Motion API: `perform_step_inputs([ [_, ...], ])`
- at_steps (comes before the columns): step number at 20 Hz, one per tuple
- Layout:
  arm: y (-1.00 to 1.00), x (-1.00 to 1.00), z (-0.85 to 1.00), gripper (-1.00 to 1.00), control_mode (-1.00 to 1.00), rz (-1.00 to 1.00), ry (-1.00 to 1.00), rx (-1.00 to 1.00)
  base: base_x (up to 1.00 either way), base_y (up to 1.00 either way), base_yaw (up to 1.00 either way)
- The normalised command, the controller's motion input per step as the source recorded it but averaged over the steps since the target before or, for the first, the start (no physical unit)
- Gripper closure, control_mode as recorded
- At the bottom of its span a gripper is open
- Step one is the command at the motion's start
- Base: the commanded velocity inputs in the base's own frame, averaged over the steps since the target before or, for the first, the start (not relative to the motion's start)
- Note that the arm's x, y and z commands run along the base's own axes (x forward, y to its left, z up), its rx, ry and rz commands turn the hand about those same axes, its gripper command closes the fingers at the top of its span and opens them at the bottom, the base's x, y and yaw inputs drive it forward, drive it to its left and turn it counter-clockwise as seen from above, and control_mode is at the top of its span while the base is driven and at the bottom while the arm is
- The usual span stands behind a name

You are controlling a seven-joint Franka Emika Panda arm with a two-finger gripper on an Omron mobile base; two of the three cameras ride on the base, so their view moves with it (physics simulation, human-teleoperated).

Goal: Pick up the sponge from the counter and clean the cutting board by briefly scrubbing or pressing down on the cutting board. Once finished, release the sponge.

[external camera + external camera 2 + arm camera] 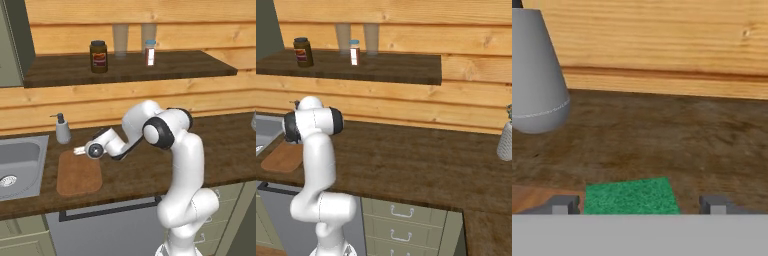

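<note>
Fingers [562, 205] stand spread wide, one tip to each side of the sponge [631, 196], not touching it. Green top faces up; its long axis runs away from the gripper, between the fingers. It lies at the cutting board [79, 174]'s far edge on the dark tabletop [227, 150], near a grey soap dispenser [62, 129].
</note>
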Motion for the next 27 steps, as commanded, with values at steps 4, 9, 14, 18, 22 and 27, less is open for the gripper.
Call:
perform_step_inputs([
  [4,0.0,-0.04,0.43,-1.0,-1.0,0.0,-0.17,0.0,0.0,0.0,0.0],
  [9,-0.21,-0.74,1.0,-1.0,-1.0,0.0,-0.29,0.06,0.0,0.0,0.0],
  [14,-0.58,-0.78,1.0,-1.0,-1.0,0.01,-0.22,0.11,0.0,0.0,0.0],
  [18,-0.58,-0.83,1.0,-1.0,-1.0,0.0,-0.23,0.1,0.0,0.0,0.0],
  [22,-0.69,-0.7,0.97,-1.0,-1.0,0.0,-0.14,0.11,0.0,0.0,0.0],
  [27,-0.94,-0.7,0.86,-1.0,-1.0,0.0,-0.06,0.13,0.0,0.0,0.0],
])
